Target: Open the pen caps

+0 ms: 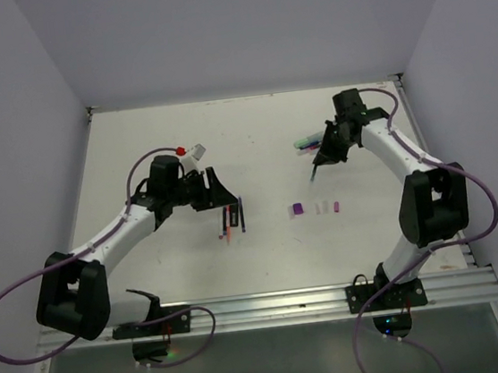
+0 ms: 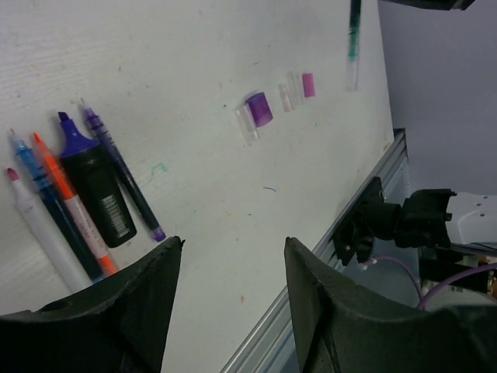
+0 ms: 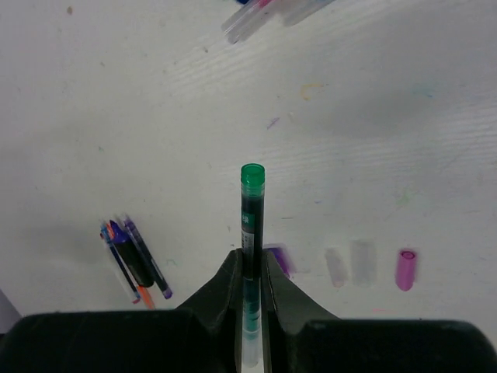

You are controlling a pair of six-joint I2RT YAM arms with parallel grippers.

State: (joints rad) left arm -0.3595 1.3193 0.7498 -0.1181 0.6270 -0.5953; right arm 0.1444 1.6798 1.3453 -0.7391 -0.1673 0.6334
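Observation:
My right gripper (image 1: 321, 157) (image 3: 250, 258) is shut on a green pen (image 3: 252, 203), held above the table; the pen's lower end (image 1: 314, 176) sticks out below the fingers. Loose pen caps lie in a row in front of it: a purple one (image 1: 297, 209) (image 3: 280, 261) (image 2: 259, 109), whitish ones (image 1: 321, 207) (image 3: 362, 261) (image 2: 291, 94) and a pink one (image 1: 336, 205) (image 3: 406, 269) (image 2: 308, 85). My left gripper (image 1: 218, 191) (image 2: 233, 242) is open and empty, just behind a bunch of pens (image 1: 232, 220) (image 2: 78, 198).
More pens (image 1: 304, 144) (image 3: 272, 12) lie at the back, behind my right gripper. A red-and-white object (image 1: 191, 151) sits on the left wrist. The table's metal front rail (image 2: 342, 233) runs well in front of my left gripper.

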